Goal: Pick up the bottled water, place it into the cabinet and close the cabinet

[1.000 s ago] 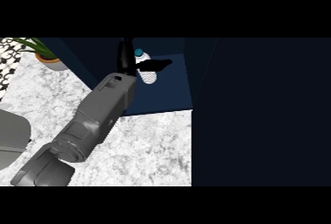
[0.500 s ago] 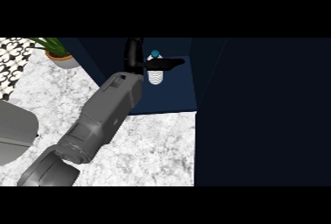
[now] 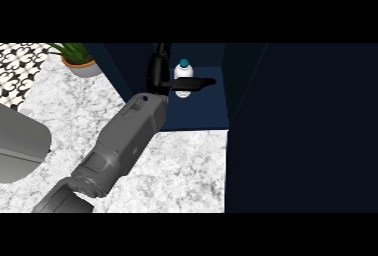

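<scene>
Right hand [image 3: 157,75] is reaching in beside the small clear plastic water bottle with a teal cap [image 3: 182,72], upright inside the dark blue cabinet [image 3: 199,107]. The bottle looks light, fairly stiff and slick, best held mid-body.

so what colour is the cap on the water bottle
Teal; the cap shows in the head view.

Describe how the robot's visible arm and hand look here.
The forearm is a smooth grey, boxy casing with a small dark dot near the wrist. The hand is black, with slim black fingers. No cables or labels show.
</scene>
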Motion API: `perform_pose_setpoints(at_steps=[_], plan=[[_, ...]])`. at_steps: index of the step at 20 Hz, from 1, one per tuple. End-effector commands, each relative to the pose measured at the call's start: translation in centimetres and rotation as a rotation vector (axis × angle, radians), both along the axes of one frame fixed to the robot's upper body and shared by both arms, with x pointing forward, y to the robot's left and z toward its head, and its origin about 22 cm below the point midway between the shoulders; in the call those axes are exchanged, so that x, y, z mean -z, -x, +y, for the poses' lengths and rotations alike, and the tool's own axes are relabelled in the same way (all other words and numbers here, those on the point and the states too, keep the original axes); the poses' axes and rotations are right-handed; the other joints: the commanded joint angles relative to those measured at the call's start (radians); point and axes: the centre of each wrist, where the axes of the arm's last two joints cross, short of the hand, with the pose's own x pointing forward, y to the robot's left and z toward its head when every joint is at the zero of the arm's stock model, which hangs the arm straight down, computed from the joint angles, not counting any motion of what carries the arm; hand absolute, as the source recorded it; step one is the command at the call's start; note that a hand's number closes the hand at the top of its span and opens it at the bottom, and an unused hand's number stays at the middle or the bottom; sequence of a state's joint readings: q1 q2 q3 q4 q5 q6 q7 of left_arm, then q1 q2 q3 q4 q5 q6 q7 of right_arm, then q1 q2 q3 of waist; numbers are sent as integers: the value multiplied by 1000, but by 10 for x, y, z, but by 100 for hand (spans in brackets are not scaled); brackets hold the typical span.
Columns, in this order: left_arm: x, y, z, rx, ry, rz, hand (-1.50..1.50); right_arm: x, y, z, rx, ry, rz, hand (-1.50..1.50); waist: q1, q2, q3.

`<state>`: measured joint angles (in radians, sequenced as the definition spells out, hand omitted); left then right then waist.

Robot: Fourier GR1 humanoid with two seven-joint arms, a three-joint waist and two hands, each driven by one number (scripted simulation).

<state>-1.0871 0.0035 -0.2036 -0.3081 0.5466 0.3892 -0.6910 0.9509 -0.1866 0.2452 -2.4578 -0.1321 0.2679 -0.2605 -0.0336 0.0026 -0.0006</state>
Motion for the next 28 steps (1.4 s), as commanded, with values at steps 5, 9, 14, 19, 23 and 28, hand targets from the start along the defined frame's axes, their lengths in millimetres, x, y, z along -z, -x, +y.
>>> perform_pose_setpoints(at_steps=[5, 9, 14, 19, 23, 28], plan=[[13, 28, -10, 147, 112, 10, -150, -21, 7, 6, 9, -20, -20, -150, 23, -12, 0], [39, 63, -13, 228, 183, 25, -150, -14, 4, 10, 30, -11, -4, -150, 25, -13, 0], [45, 96, -17, 325, 245, -7, -150, -19, 11, 6, 45, 3, -18, -150, 36, -13, 0], [29, 122, -9, 377, 264, -35, -150, -36, 15, 10, 13, 46, -13, -150, 39, -15, 0], [40, 158, 8, 413, 289, -12, 150, -31, 7, 12, -61, 79, -16, -150, 50, -12, 0], [29, 175, 31, 408, 273, 31, 150, -38, 10, 11, -241, 199, 17, 150, 52, -13, -1]])
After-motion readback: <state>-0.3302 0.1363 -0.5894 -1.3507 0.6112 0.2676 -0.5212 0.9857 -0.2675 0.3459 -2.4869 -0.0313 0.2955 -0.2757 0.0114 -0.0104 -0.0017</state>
